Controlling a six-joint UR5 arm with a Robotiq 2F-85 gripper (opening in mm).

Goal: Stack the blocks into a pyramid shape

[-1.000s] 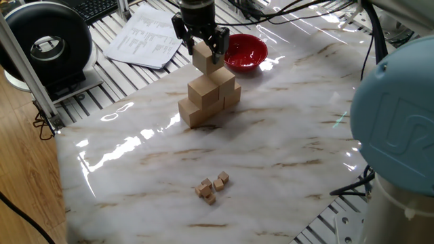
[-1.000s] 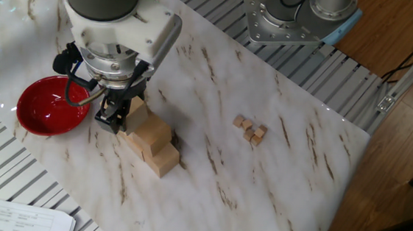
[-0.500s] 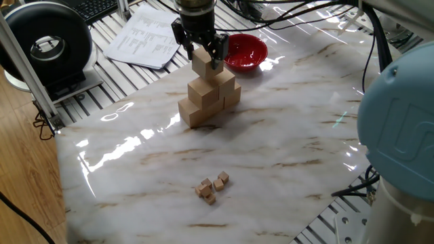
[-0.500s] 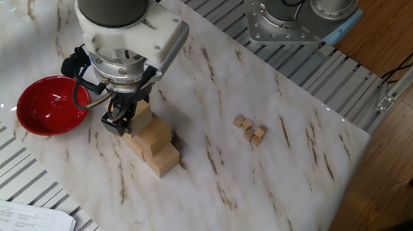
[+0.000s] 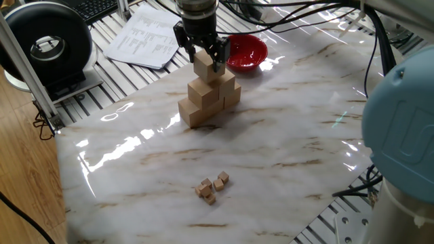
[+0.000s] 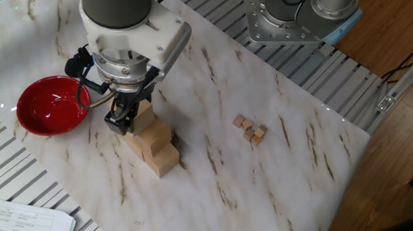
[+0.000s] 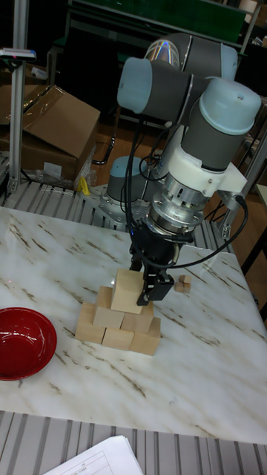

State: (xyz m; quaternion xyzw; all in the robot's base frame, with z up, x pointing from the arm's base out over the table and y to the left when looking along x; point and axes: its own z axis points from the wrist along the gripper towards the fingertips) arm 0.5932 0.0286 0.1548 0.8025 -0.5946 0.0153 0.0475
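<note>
My gripper (image 5: 205, 61) is shut on one tan block (image 5: 203, 68) and holds it upright at the top of the pyramid shape (image 5: 207, 98). That stack of large tan blocks has a wider bottom row (image 7: 119, 339) and a shorter row (image 7: 111, 318) above it. From the tall fixed view the held block (image 7: 126, 293) sits at or just above the second row, gripper (image 7: 143, 282) still around it; whether it touches I cannot tell. In the other fixed view the gripper (image 6: 126, 116) covers most of the held block (image 6: 144, 112) and part of the stack (image 6: 156, 145).
A red bowl (image 5: 245, 52) stands just behind the stack, close to the gripper. Several tiny wooden cubes (image 5: 212, 186) lie on the marble table (image 5: 285, 149) toward the front. Papers (image 5: 146, 37) and a black round device (image 5: 47, 44) are at the back left, off the marble.
The gripper has come down a little with the block, bringing it closer onto the top of the stack. The stack, bowl and tiny cubes have not moved.
</note>
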